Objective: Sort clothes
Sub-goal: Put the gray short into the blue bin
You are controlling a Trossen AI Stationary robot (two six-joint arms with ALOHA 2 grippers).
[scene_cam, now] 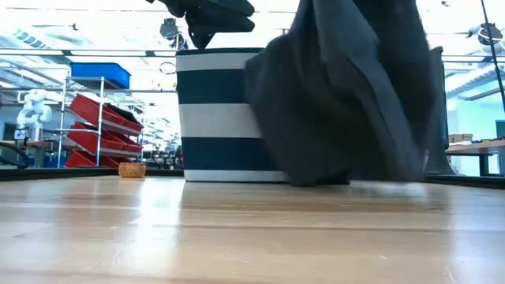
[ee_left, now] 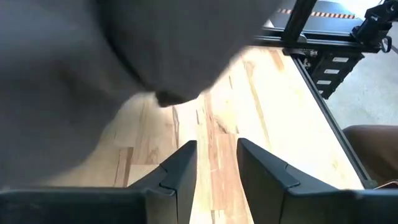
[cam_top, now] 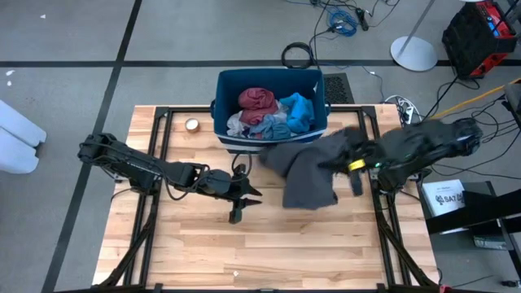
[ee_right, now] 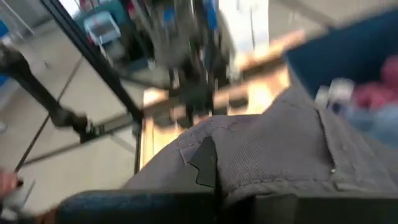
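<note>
A large dark grey garment (cam_top: 305, 175) hangs from my right gripper (cam_top: 348, 161), which is shut on it high above the table's right half, in front of the bin. In the low view the garment (scene_cam: 347, 102) hangs as a broad curtain; I cannot tell whether its lower edge touches the table. The striped blue bin (cam_top: 224, 106) at the far middle holds maroon (cam_top: 257, 99), bright blue (cam_top: 299, 110), blue-grey and white clothes. My left gripper (cam_top: 244, 195) hovers open over the table's middle, left of the garment, with nothing between its fingers (ee_left: 180, 171). My right gripper pinches a bunched fold of the dark grey garment (ee_right: 249, 155) between its two shut fingers (ee_right: 205, 163). It comes from the table's right side, slanting down. The cloth wraps over the fingertips and hangs slack below them, spreading toward the bin.
A small round tan object (cam_top: 192, 124) sits on the table left of the bin. Black frame rails (cam_top: 159, 155) run along the table's left and right sides. Bare wood (cam_top: 269, 244) lies toward the near edge.
</note>
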